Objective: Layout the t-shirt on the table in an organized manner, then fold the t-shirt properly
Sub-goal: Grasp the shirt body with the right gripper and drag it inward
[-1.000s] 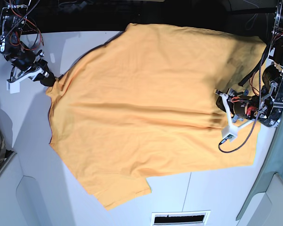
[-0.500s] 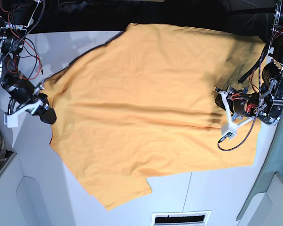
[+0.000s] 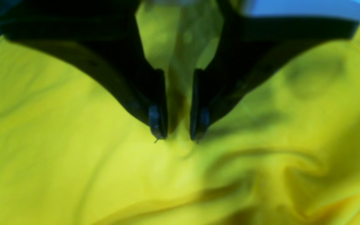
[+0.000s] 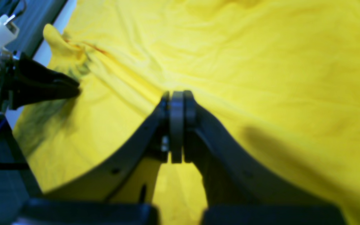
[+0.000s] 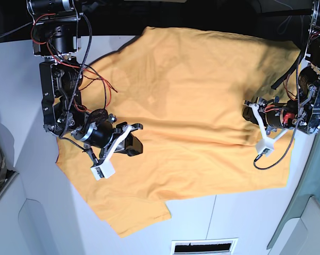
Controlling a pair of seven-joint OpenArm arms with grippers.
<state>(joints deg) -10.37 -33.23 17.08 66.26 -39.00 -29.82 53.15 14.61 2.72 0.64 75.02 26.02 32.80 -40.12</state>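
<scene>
Orange-yellow short-sleeved cotton t-shirt (image 5: 192,106), soft and matte with shallow wrinkles, lies spread across the wide matte white bench (image 5: 22,79), its hem corner hanging toward 6 o'clock. No writing or label is readable. The right gripper (image 5: 134,146) reaches well above the shirt's 9 o'clock side, arm bent down from the far edge, black fingers (image 4: 177,125) pressed fully together with no cloth between them. The left gripper (image 5: 249,112) sits at the shirt's 3 o'clock side, its black fingers (image 3: 158,122) partly parted, tips pressing into a raised ridge of fabric.
</scene>
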